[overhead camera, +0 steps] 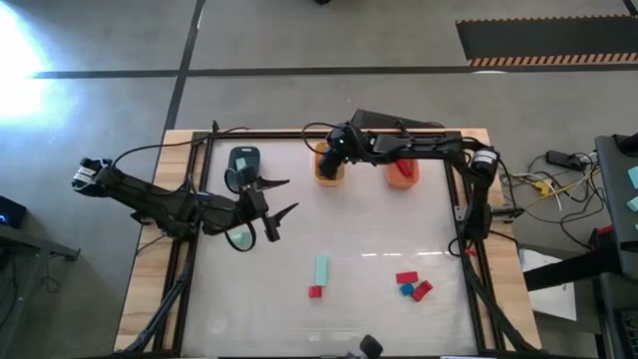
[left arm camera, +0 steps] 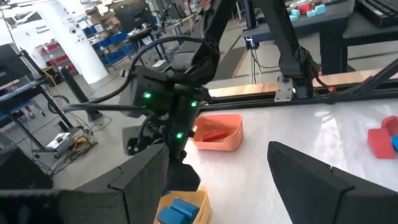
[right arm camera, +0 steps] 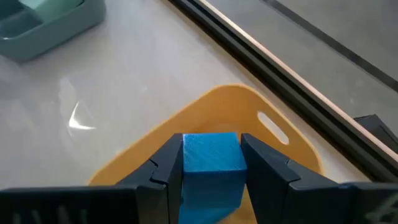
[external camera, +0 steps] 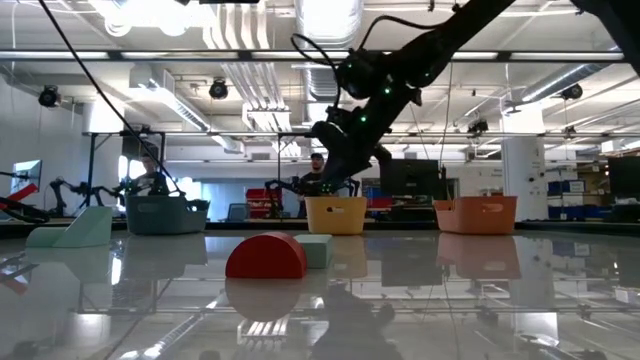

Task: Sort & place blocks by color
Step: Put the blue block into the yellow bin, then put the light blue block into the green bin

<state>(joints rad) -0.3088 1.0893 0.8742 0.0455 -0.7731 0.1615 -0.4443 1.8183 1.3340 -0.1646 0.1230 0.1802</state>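
Observation:
My right gripper [right arm camera: 211, 163] is shut on a blue block [right arm camera: 211, 155] above the yellow-orange tray [right arm camera: 283, 146], at the table's far edge [overhead camera: 331, 160]. A blue block [left arm camera: 177, 211] lies in that tray. The orange-red tray [left arm camera: 230, 134] holds a red block [left arm camera: 214, 133]. My left gripper [overhead camera: 291, 194] is open, touches nothing, and hovers just right of the dark teal tray [overhead camera: 242, 160]. On the near table lie a mint bar [overhead camera: 321, 267], a red block [overhead camera: 315, 291], and to their right two red blocks [overhead camera: 406, 278] and a blue one [overhead camera: 407, 289]. My right gripper pinches the blue block between its two fingers, one finger [right arm camera: 165, 168] on each of two opposite side faces [right arm camera: 186, 162]. The fingers come from above, pointing down. The block is lifted clear over the hollow of the yellow-orange tray.
The three trays stand in a row along the far edge: dark teal [external camera: 165, 213], yellow-orange [external camera: 335, 213], orange-red [external camera: 475, 213]. A pale mint wedge [external camera: 75, 228] sits at the left. Metal frame rails [overhead camera: 461, 214] border the table. The middle of the table is bare.

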